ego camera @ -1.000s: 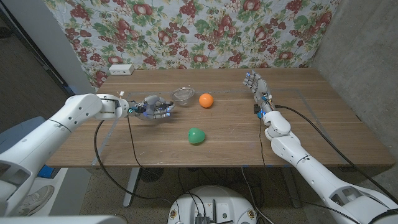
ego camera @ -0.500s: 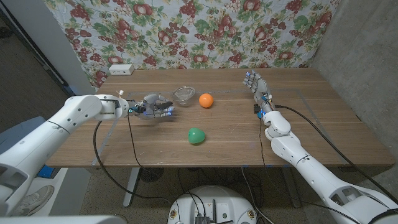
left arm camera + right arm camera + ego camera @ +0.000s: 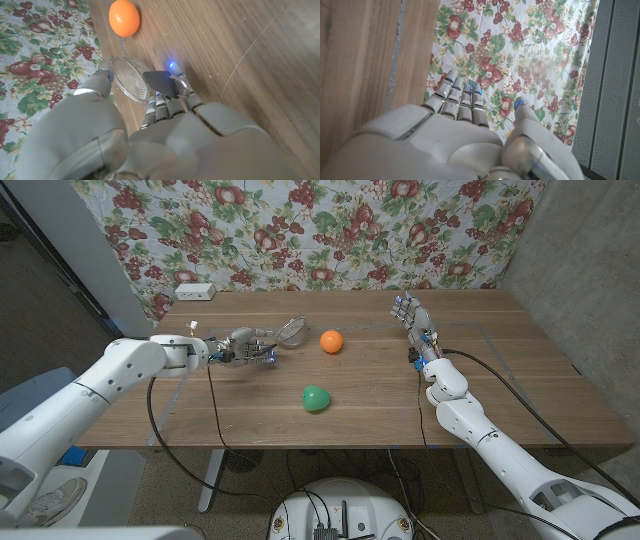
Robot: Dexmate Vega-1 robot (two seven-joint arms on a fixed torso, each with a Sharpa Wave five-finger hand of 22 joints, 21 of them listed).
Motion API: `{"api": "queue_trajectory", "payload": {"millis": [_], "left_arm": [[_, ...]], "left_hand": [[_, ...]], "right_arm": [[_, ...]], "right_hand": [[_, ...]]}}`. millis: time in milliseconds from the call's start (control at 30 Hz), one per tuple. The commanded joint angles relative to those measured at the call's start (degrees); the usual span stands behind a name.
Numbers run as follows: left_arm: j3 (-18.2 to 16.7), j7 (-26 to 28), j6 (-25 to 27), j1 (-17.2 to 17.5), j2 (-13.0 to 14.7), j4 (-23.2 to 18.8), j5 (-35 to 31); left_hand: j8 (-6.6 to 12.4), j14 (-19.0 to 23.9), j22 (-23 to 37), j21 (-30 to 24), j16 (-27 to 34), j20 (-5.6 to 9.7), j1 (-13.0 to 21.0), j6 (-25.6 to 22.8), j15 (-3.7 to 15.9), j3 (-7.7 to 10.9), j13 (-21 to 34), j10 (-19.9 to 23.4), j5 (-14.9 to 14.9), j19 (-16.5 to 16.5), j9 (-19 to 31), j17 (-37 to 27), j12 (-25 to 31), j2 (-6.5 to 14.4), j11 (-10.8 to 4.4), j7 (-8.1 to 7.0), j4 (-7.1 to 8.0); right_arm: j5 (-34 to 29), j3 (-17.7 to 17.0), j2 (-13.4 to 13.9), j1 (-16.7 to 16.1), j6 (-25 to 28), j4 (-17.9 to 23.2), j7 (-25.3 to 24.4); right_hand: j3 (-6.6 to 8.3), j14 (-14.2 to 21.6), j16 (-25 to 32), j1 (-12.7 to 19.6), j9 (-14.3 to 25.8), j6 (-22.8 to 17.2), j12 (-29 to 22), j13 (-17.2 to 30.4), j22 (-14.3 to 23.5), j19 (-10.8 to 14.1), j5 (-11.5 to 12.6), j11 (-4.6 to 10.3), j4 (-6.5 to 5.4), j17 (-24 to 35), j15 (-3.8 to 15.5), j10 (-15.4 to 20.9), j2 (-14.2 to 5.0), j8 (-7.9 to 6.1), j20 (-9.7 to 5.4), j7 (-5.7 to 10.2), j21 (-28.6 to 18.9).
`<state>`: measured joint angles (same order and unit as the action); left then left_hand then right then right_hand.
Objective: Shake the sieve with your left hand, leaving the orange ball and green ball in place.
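Sieve (image 3: 291, 331) tilted at left hand (image 3: 247, 346)

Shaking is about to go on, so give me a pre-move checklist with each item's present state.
1. Left hand is letting go of the small wire-mesh sieve: not ok, fingers opening at its handle.
2. Sieve tilted off the wooden table: ok in the head view; full clearance cannot tell.
3. Round orange ball apart from the sieve: ok, though close beside it.
4. Green ball clear of the left arm: ok.
5. Right hand out of the way: ok, holding nothing.
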<state>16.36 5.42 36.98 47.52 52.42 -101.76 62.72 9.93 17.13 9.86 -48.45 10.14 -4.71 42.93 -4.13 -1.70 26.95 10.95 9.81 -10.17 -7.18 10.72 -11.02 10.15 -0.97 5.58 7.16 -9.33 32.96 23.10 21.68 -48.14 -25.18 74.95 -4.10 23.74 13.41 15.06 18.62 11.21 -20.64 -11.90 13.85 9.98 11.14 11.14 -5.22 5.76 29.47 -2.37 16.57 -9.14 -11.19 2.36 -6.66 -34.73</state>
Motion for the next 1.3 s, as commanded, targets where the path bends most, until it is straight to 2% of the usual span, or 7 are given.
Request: {"api": "queue_trajectory", "payload": {"millis": [33, 167, 433, 667, 800, 867, 1300], "left_arm": [[0.5, 4.6, -3.6, 2.2, 1.1, -5.2, -5.7], [1.0, 6.4, -4.0, 2.5, 1.6, -6.7, -8.2], [2.7, 10.6, -7.5, 3.9, 2.3, -9.6, -16.6], [2.9, 13.1, -15.9, 6.8, 0.7, -9.3, -24.3], [2.6, 11.4, -26.0, 8.7, -1.7, -5.9, -28.0], [2.1, 9.8, -29.9, 9.4, -3.5, -4.0, -27.7], [1.8, 5.3, -45.9, 9.5, -8.8, 4.0, -33.6]], "left_hand": [[0.3, -9.5, 0.0, 4.4, -0.3, -0.7, 0.2, 4.2, -2.6, -1.3, 0.0, -7.6, -0.1, 5.1, -0.1, 0.7, 0.0, 0.9, 1.09, 1.15, 0.14], [0.31, -17.7, -0.1, 9.0, -0.4, -1.91, -0.3, 8.1, -5.09, -2.09, -0.1, -14.2, -0.1, 10.4, -0.1, 0.9, 0.0, 1.7, 2.01, 0.65, 0.3], [0.18, -27.4, -0.1, 15.5, -0.3, -1.7, -2.9, 14.4, -5.62, -3.42, -0.2, -22.9, 0.1, 16.6, -0.3, 0.9, 0.2, 2.1, 1.62, -2.08, 0.78], [0.55, -28.4, 0.0, 17.1, 0.3, -1.47, -7.1, 14.6, -4.39, -5.21, -0.3, -23.3, 0.3, 17.4, -0.3, 0.8, 0.8, 1.7, 0.36, -5.04, 2.21], [0.8, -28.1, 0.1, 17.6, 0.5, -0.98, -9.4, 14.0, -3.6, -6.05, -0.3, -22.6, 0.4, 17.2, -0.4, 0.7, 1.2, 1.9, -0.82, -6.52, 3.03], [0.99, -28.4, 0.1, 18.8, 0.7, -0.59, -14.0, 12.9, -2.58, -7.66, -0.4, -22.2, 0.4, 17.6, -0.5, 0.6, 1.4, 2.1, -2.22, -8.82, 4.71], [1.37, -26.8, 0.1, 20.1, 1.2, 1.42, -21.2, 8.9, 0.0, -9.85, -0.7, -19.4, -0.3, 15.8, -0.8, 0.6, 1.9, 2.8, -5.22, -9.94, 7.1]], "right_arm": [[0.0, -0.1, 0.2, -0.3, -0.1, 0.5, 0.0], [0.0, -0.1, 0.3, -0.3, 0.0, 0.6, 0.0], [0.0, -0.1, 0.2, -0.4, -0.1, 0.6, -0.1], [-0.1, -0.1, 0.2, -0.3, -0.1, 0.4, -0.1], [-0.1, 0.0, 0.1, -0.1, -0.1, 0.2, 0.0], [-0.1, 0.0, 0.0, 0.0, -0.1, 0.0, 0.1], [-0.4, 0.1, 0.1, -0.1, -0.2, 0.2, -0.1]], "right_hand": [[0.08, -0.1, 0.3, 0.0, 0.1, -0.1, -0.3, 0.1, 0.2, 0.3, -0.2, -0.22, -0.39, 0.2, -0.23, -0.2, -0.3, -0.33, 0.25, -0.29, 0.2], [0.06, -0.1, 0.3, -0.1, 0.1, -0.1, -0.3, 0.1, 0.2, 0.3, -0.2, -0.18, -0.42, 0.2, -0.28, -0.2, -0.29, -0.32, 0.28, -0.26, 0.2], [0.0, -0.2, 0.3, -0.3, 0.1, -0.1, -0.3, 0.1, 0.2, 0.3, -0.2, -0.21, -0.49, 0.2, -0.23, -0.3, -0.25, -0.32, 0.33, -0.27, 0.3], [-0.03, -0.2, 0.3, -0.4, 0.1, -0.1, -0.3, 0.0, 0.2, 0.4, -0.2, -0.25, -0.53, 0.1, -0.2, -0.2, -0.23, -0.31, 0.36, -0.31, 0.4], [-0.05, -0.2, 0.3, -0.4, 0.1, -0.1, -0.3, 0.0, 0.2, 0.4, -0.2, -0.27, -0.56, 0.1, -0.29, -0.3, -0.21, -0.32, 0.37, -0.33, 0.4], [-0.07, -0.2, 0.3, -0.5, 0.1, -0.1, -0.3, 0.0, 0.2, 0.3, -0.2, -0.29, -0.57, 0.1, -0.29, -0.3, -0.2, -0.32, 0.41, -0.33, 0.4], [-0.25, -0.3, 0.3, -0.9, 0.1, -0.1, -0.3, 0.0, 0.2, 0.3, -0.3, -0.56, -0.71, 0.0, -0.57, -0.3, -0.01, -0.33, 0.66, -0.51, 0.7]]}}
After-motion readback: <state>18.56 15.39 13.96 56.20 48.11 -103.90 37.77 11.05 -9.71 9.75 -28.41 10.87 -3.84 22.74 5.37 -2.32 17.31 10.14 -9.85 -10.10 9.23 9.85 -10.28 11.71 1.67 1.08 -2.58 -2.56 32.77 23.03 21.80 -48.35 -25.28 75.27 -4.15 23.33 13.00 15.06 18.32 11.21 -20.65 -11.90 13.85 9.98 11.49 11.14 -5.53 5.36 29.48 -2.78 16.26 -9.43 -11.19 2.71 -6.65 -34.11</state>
